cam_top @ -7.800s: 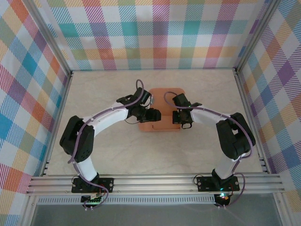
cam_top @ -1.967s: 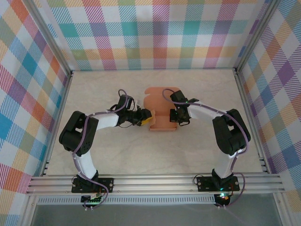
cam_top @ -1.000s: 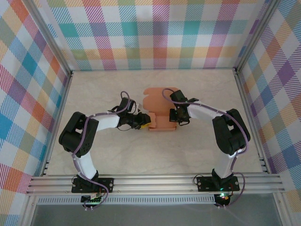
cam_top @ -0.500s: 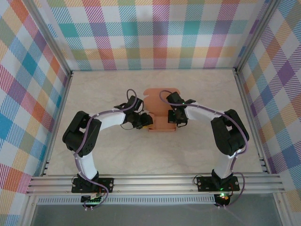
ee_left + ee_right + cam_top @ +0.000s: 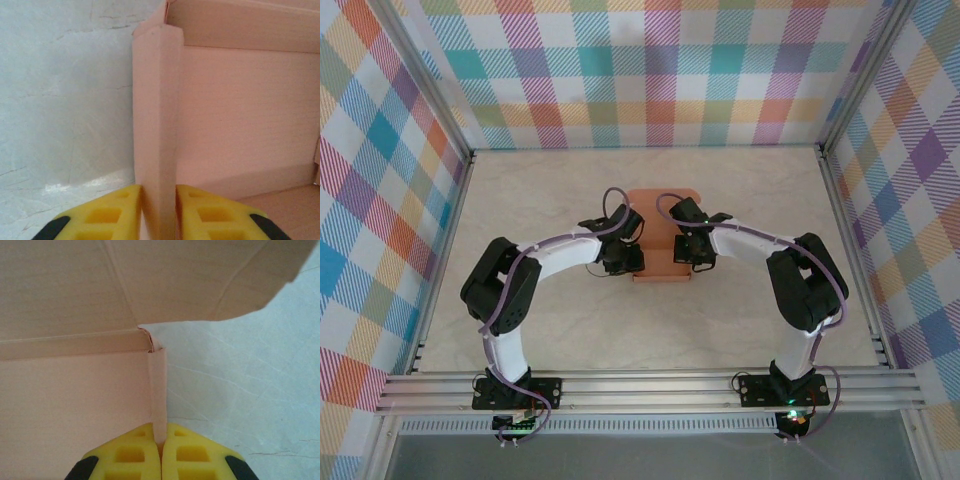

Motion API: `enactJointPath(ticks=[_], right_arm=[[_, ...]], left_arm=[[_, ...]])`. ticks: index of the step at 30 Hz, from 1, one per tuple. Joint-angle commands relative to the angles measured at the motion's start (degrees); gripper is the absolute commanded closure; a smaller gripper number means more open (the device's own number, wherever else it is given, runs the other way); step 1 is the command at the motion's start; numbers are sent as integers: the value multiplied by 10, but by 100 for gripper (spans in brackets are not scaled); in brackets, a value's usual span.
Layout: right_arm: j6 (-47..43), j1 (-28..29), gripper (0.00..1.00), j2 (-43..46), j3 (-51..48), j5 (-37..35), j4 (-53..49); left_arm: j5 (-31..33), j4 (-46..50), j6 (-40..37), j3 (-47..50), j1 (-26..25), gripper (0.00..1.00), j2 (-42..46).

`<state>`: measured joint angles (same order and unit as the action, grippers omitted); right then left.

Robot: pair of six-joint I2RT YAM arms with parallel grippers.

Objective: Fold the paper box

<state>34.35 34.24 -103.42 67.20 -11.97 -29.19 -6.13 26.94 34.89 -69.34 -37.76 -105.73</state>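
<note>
Though unclosed, paper box (image 5: 660, 225) in end effectors (image 5: 158, 210) (image 5: 161, 447)

Mid-bench, the salmon-orange thin-card paper box (image 5: 660, 232) sits on the pale marbled bench (image 5: 550, 320), between the two arms. The left end effector (image 5: 632, 258) clamps the box's upright left wall, the right end effector (image 5: 692, 250) its right wall. A rounded card flap (image 5: 658, 197) extends from the box's far side.
</note>
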Motion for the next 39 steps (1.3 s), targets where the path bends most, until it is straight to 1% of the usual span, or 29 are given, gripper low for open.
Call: enactJointPath(ticks=[1,7,11,13,14,16,19,23,24,26,28,29,33,39], right_arm=[[24,12,100,-2,12,5,16],[47,29,100,-6,14,-20,18],[58,35,100,-6,13,-33,19],[61,36,100,-6,13,-33,20],[62,37,100,-8,14,-33,20],[61,37,100,-10,16,-39,18],[58,38,100,-12,18,-49,13],[61,38,100,-12,15,-41,21],[62,38,100,-12,15,-36,23],[64,38,100,-12,14,-32,25],[64,38,100,-11,12,-32,26],[65,38,100,-11,12,-31,26],[64,38,100,-11,13,-31,24],[56,37,100,-14,21,-49,7]], left_arm=[[35,54,0,-31,-19,79,-19],[63,79,8,-57,-35,81,-43],[120,107,11,-73,-45,85,-51],[146,119,11,-80,-50,89,-52],[155,124,11,-84,-53,94,-53],[171,134,11,-92,-57,100,-56],[189,148,11,-102,-63,100,-62],[203,145,13,-106,-69,100,-61],[202,143,14,-107,-69,99,-60],[200,134,17,-104,-68,79,-56],[196,126,19,-100,-69,74,-50],[196,122,22,-97,-68,72,-45],[186,109,23,-89,-65,70,-29],[180,106,20,-86,-56,64,-12]])
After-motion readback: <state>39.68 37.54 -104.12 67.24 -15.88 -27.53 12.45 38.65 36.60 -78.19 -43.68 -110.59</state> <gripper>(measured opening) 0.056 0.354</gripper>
